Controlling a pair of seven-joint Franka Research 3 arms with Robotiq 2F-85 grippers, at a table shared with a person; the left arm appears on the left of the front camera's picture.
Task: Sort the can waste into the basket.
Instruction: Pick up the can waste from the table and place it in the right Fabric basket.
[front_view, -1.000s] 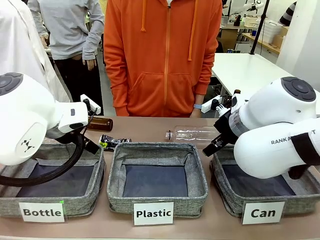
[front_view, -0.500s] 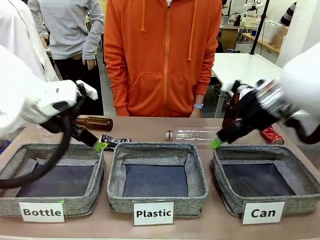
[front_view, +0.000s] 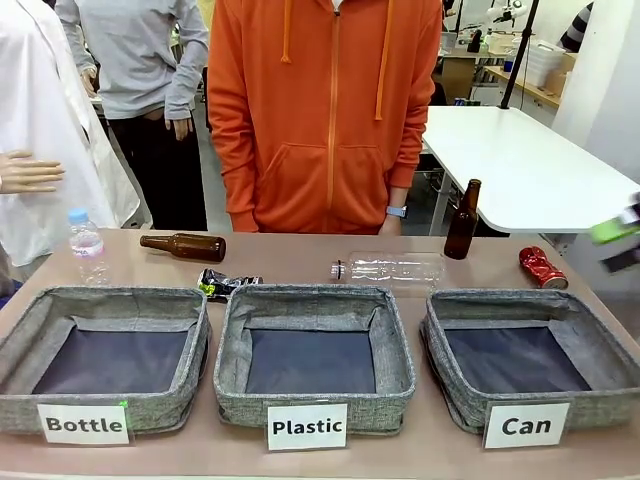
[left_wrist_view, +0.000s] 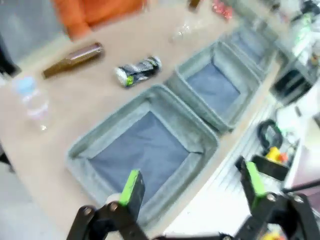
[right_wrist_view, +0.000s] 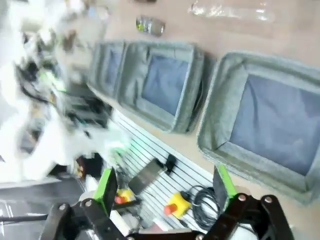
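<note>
The red crushed can (front_view: 543, 267) lies on the table behind the basket labelled "Can" (front_view: 447, 368), far right. The black and silver can (front_view: 228, 285) lies behind the gap between the "Bottle" and "Plastic" baskets. In the left wrist view my left gripper (left_wrist_view: 192, 186) is open and empty, high above the table's near edge, with the black can (left_wrist_view: 139, 71) and the red can (left_wrist_view: 222, 9) far ahead. My right gripper (right_wrist_view: 165, 184) is also open and empty, high over the near edge by the Can basket (right_wrist_view: 215, 125). One blurred green fingertip (front_view: 618, 231) shows at the right edge.
The "Bottle" basket (front_view: 195, 345) and "Plastic" basket (front_view: 232, 350) stand in line with the Can basket. Behind them are a lying brown bottle (front_view: 185, 245), an upright brown bottle (front_view: 462, 220), a lying clear bottle (front_view: 390, 268) and a small water bottle (front_view: 87, 245). A person in orange stands opposite.
Both arms have pulled back from over the baskets: the left has gone off to the left, the right to the far right edge. Cans and bottles have not moved.
</note>
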